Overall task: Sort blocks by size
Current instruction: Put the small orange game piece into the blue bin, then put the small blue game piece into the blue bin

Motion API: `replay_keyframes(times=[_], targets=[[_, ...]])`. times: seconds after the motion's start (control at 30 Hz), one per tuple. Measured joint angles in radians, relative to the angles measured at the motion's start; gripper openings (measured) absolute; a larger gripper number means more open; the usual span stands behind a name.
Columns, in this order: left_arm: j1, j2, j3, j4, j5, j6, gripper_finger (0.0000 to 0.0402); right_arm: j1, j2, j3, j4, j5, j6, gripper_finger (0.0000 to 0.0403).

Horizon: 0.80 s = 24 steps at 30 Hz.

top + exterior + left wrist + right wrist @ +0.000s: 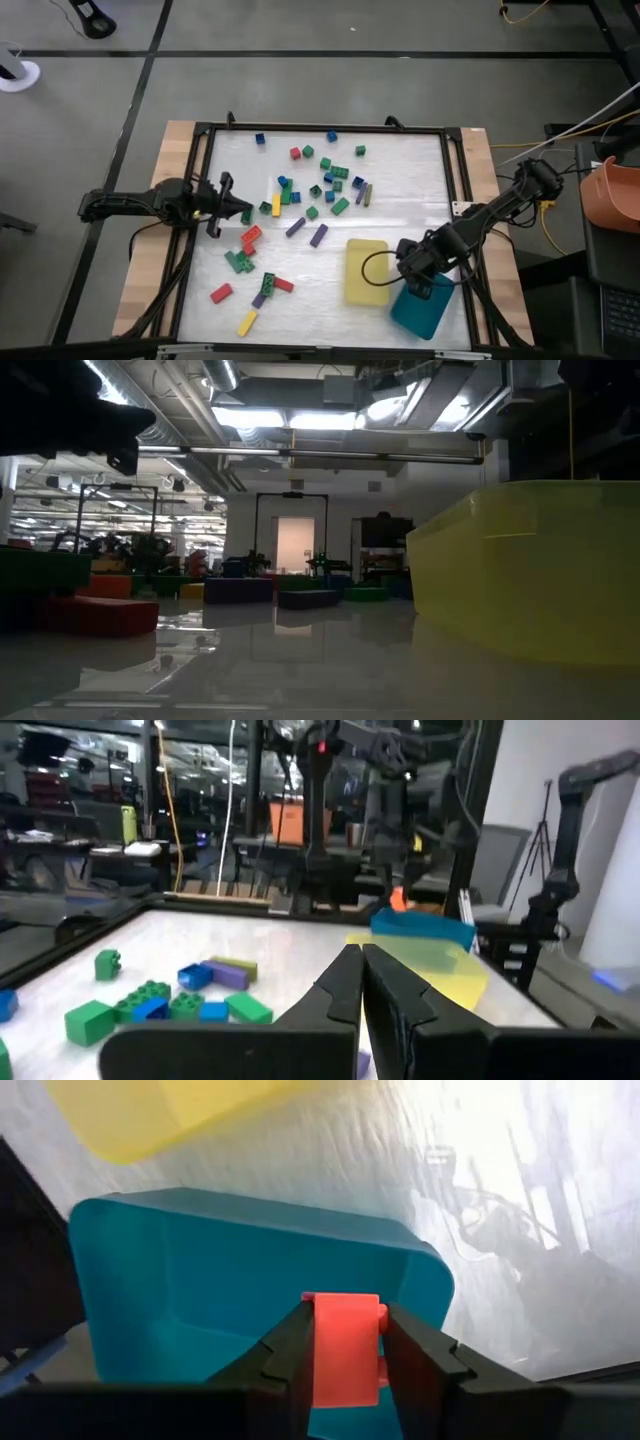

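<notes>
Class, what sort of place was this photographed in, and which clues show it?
Probably a robotics lab in an open industrial hall: exposed ceiling ducts, a framed test table strewn with toy blocks, cables and stands around it.

Left hand (240, 207) closed; right hand (343, 1342) pinching, angled downward.

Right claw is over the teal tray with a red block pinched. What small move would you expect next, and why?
Probably open the right claw and let the red block drop. The right wrist view shows the block clamped between the fingers directly above the teal tray, which looks empty beneath it. The left claw waits shut at the table's left side.
</notes>
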State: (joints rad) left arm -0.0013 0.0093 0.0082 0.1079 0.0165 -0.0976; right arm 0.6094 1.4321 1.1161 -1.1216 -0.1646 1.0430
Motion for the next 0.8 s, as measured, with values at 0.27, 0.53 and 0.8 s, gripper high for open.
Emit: replay_keyframes(times=[0.27,0.53,0.8], targets=[[0.000,0.012,0.000,0.015,-0.087,-0.078,0.0000,0.002,0.058,0.000,-0.003,-0.011,0.000,0.0115],[0.000,0.079,0.000,0.077,-0.089,-0.084,0.0000,-0.001,0.141,0.000,0.000,-0.011,-0.001,0.0184],[0.000,0.252,0.022,0.274,-0.098,0.001,0.0000,-0.002,0.134,0.000,-0.010,-0.101,-0.004,0.0217]])
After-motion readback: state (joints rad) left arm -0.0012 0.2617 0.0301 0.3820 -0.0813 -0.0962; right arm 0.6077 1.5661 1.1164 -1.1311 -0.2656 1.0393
